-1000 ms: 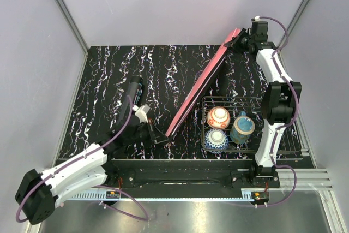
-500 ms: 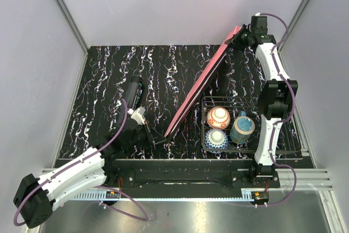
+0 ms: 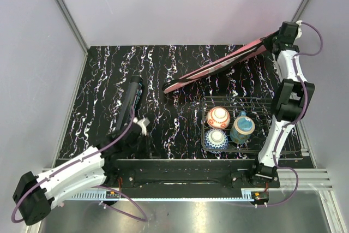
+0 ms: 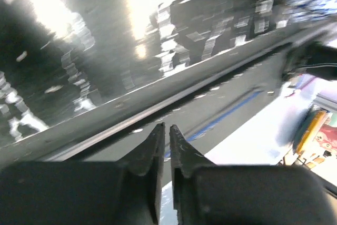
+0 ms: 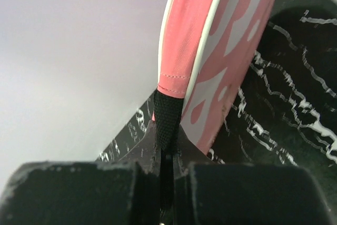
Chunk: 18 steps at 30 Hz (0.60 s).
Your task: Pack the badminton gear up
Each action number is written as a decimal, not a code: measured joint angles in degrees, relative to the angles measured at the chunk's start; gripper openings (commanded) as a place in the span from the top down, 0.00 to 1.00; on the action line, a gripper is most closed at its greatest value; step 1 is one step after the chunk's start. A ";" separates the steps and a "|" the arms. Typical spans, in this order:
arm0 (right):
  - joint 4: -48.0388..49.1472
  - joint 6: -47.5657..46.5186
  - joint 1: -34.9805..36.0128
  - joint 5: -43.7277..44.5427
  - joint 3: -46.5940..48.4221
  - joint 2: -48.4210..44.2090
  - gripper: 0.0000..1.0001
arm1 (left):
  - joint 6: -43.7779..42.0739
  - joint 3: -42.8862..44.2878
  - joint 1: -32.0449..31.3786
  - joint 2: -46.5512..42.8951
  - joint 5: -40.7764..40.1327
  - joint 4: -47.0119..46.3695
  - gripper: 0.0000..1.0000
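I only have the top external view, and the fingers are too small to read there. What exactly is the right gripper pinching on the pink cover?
Observer: In the right wrist view, the right gripper is shut on a black webbing strap at the end of the pink cover, not on the pink fabric.
Operator: Is the left gripper carrying anything?
Observer: No. The left wrist view is blurred, but the left gripper is shut with nothing between its fingers.
Operator: What is it facing?
Observer: The table edge, which runs diagonally across its view.
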<state>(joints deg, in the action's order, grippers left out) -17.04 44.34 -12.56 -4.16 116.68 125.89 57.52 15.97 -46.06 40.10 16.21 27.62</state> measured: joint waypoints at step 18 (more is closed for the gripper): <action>8.26 -5.09 2.78 -14.58 -25.97 -14.43 0.84 | -22.69 34.49 23.10 29.83 7.23 -7.52 0.55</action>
<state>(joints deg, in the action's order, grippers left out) -8.78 39.24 -9.78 -18.74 90.72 111.46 34.83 50.46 -22.96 69.93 23.44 20.10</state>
